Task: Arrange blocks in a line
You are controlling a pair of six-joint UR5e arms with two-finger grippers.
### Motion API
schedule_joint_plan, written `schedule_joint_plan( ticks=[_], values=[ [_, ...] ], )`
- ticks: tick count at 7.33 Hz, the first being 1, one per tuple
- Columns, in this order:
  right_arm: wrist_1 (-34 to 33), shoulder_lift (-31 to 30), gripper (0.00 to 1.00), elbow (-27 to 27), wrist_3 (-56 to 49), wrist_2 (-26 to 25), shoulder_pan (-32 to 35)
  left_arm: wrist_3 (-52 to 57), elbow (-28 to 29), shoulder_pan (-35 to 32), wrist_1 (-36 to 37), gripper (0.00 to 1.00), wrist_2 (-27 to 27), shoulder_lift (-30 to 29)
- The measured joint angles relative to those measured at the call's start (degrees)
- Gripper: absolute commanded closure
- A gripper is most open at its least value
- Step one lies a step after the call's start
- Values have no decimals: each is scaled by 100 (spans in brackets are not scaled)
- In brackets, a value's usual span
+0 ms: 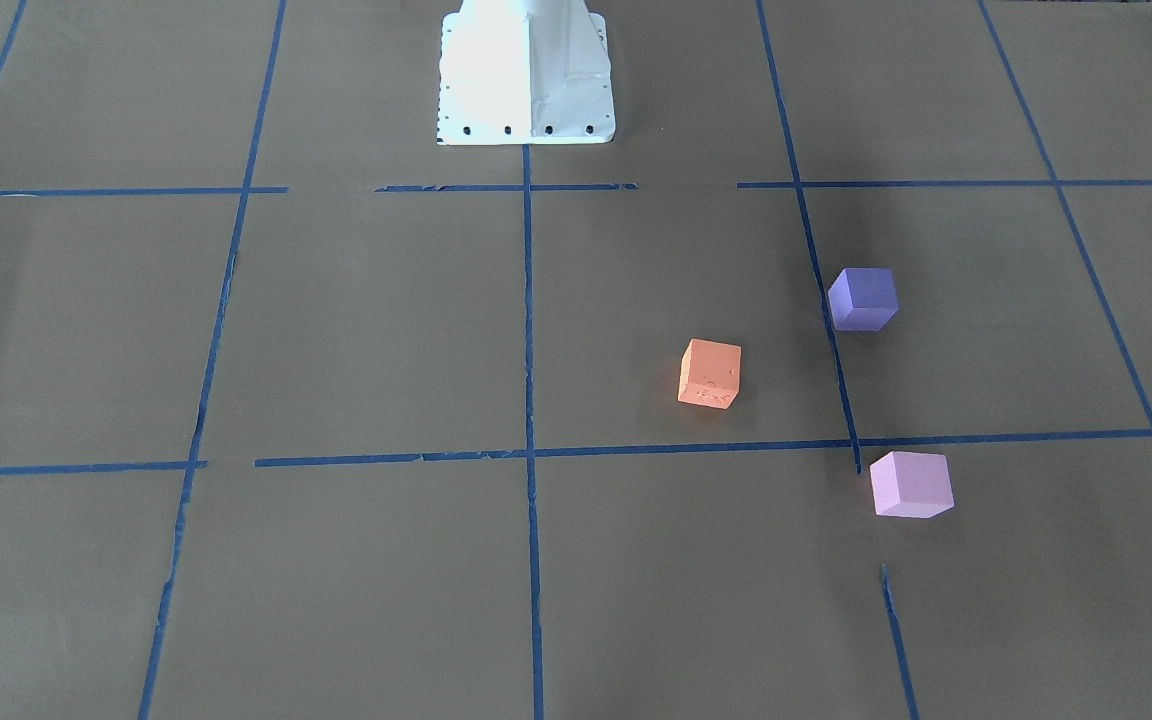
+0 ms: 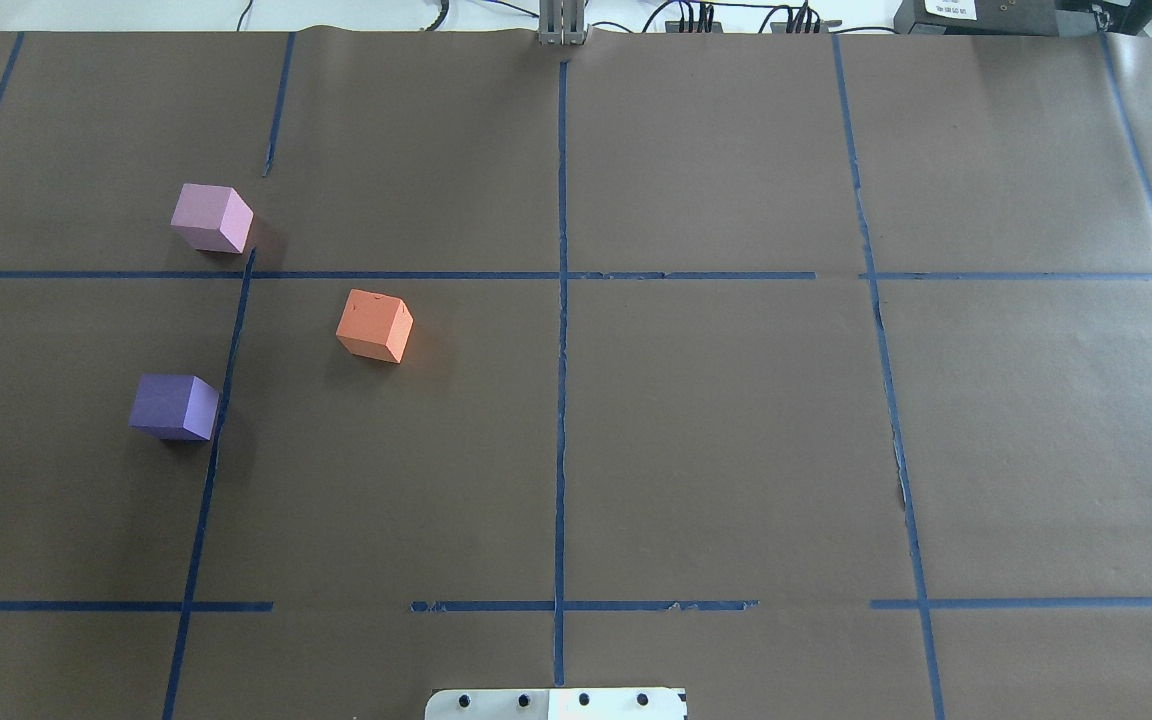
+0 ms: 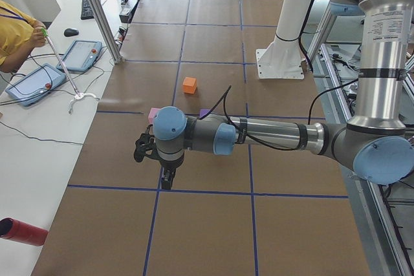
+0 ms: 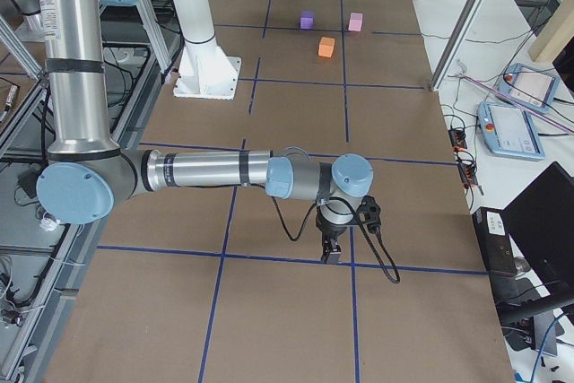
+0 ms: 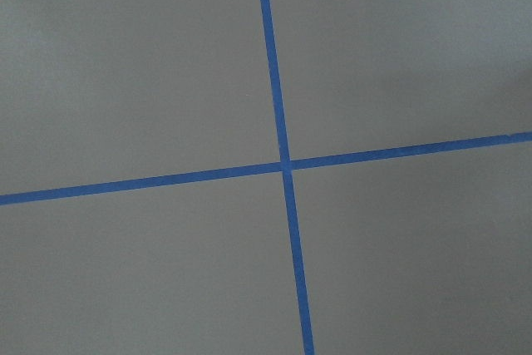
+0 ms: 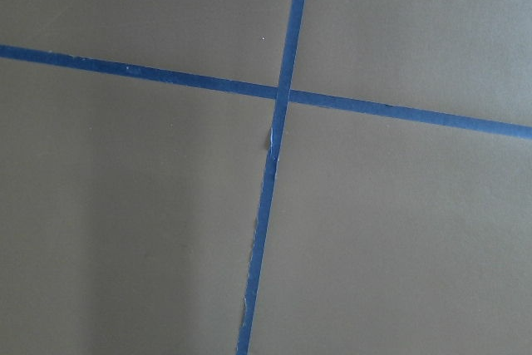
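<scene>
Three cubes lie apart on the brown paper on the robot's left half. The orange block [image 2: 374, 325] [image 1: 709, 373] is nearest the centre line. The dark violet block [image 2: 174, 407] [image 1: 863, 298] is closer to the robot base. The pale pink-lilac block [image 2: 211, 218] [image 1: 911, 484] is farthest from the base. They form a triangle, not touching. The left gripper [image 3: 167, 178] shows only in the exterior left view, far from the blocks, pointing down; I cannot tell its state. The right gripper [image 4: 330, 252] shows only in the exterior right view, at the table's other end; its state is unclear too.
Blue tape lines [image 2: 561, 300] divide the paper into a grid. The white robot base [image 1: 526, 75] stands at the table's edge. Both wrist views show only paper and a tape crossing [image 5: 284, 164] [image 6: 281, 93]. An operator [image 3: 16, 33], tablets and a red cylinder [image 3: 22, 232] are beside the table.
</scene>
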Motion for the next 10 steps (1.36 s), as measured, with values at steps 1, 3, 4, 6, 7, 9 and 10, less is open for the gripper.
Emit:
schedule_joint_plan(
  ticks=[1,3,4,6,7,9,10],
  values=[
    [0,1,0,0,0,0,0,7,18,10,-12,0,-10,5],
    [0,2,0,0,0,0,0,31,118,83,-159,0,-168,-26],
    [0,2,0,0,0,0,0,-110,132,315,-505,0,-436,-53],
    [0,2,0,0,1,0,2,-1593,31,1194,-1645,0,-719,-220],
    [0,2,0,0,0,0,1,-2561,-31,1710,-2028,0,-704,-551],
    [0,2,0,0,0,0,2,-4414,5,3044,-2239,0,94,-1662],
    [0,2,0,0,1,0,1,-5226,113,3763,-2251,0,784,-2183]
  ],
)
